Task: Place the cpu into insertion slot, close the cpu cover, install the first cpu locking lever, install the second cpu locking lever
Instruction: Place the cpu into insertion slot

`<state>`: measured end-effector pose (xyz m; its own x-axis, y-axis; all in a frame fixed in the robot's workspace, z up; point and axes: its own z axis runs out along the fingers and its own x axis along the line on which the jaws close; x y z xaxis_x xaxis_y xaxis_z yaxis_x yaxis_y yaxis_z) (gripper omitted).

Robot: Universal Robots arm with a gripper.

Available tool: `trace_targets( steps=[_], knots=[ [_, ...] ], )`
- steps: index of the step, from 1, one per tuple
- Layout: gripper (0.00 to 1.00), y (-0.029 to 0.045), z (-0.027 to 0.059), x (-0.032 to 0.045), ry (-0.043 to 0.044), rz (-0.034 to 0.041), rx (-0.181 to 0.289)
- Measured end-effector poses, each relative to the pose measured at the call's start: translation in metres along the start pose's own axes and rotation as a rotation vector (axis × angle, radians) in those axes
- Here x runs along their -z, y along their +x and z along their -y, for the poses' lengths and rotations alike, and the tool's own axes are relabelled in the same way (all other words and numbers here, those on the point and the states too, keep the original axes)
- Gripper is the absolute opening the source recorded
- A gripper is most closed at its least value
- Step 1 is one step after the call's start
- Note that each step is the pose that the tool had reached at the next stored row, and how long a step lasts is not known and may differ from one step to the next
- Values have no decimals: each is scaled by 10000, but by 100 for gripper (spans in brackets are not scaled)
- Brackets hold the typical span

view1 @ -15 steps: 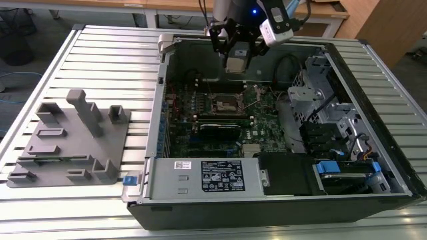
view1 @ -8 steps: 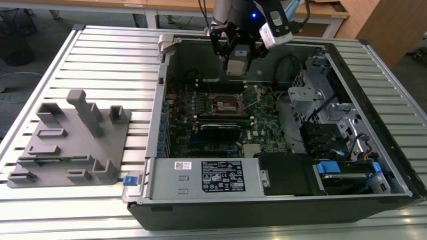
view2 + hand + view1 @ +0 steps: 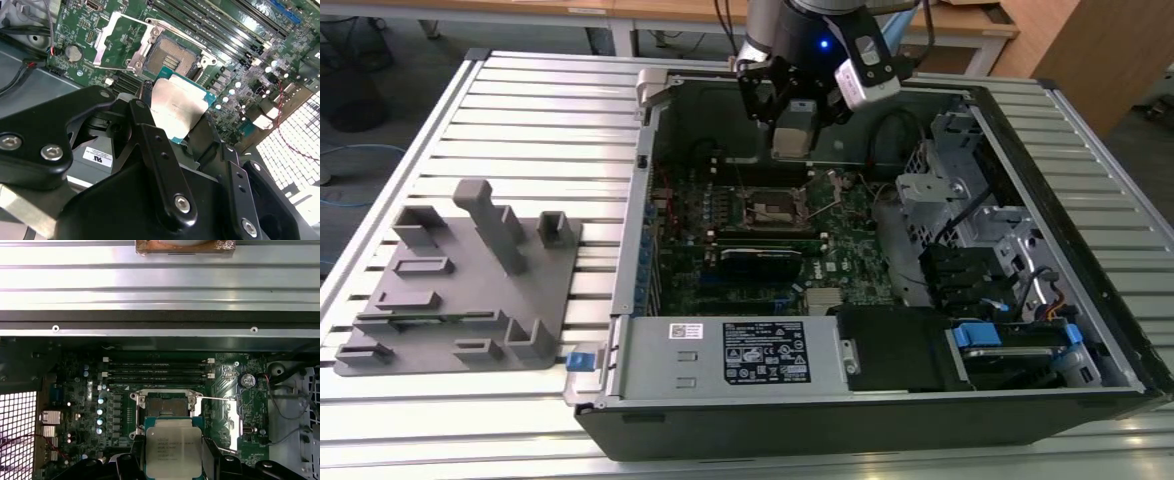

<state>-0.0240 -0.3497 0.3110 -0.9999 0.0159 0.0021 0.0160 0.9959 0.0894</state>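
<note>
My gripper (image 3: 790, 125) hangs inside the open computer case, shut on the cpu (image 3: 177, 107), a flat square chip with a silver top. Black fingers (image 3: 145, 127) clamp the chip's two sides. The cpu (image 3: 172, 447) floats well above and slightly off the insertion slot (image 3: 167, 407), a square black-framed socket in the green board (image 3: 771, 208). The slot's centre is bare. The cpu cover (image 3: 117, 42), a silvery frame, stands flipped open beside the slot (image 3: 172, 57); in the first wrist view the cover (image 3: 233, 437) shows edge-on.
A black graphics card (image 3: 761, 262) lies across the board near the socket. Memory slots (image 3: 157, 370) run beside it. The power supply (image 3: 734, 355) and drive cage (image 3: 961, 200) wall in the board. A grey fixture block (image 3: 454, 280) sits on the slatted table at the exterior view's left.
</note>
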Motion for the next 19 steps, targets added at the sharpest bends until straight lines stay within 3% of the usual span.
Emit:
trace_targets(
  steps=[19],
  knots=[
    [54,0,7,-80,-1,4,2]
  ],
)
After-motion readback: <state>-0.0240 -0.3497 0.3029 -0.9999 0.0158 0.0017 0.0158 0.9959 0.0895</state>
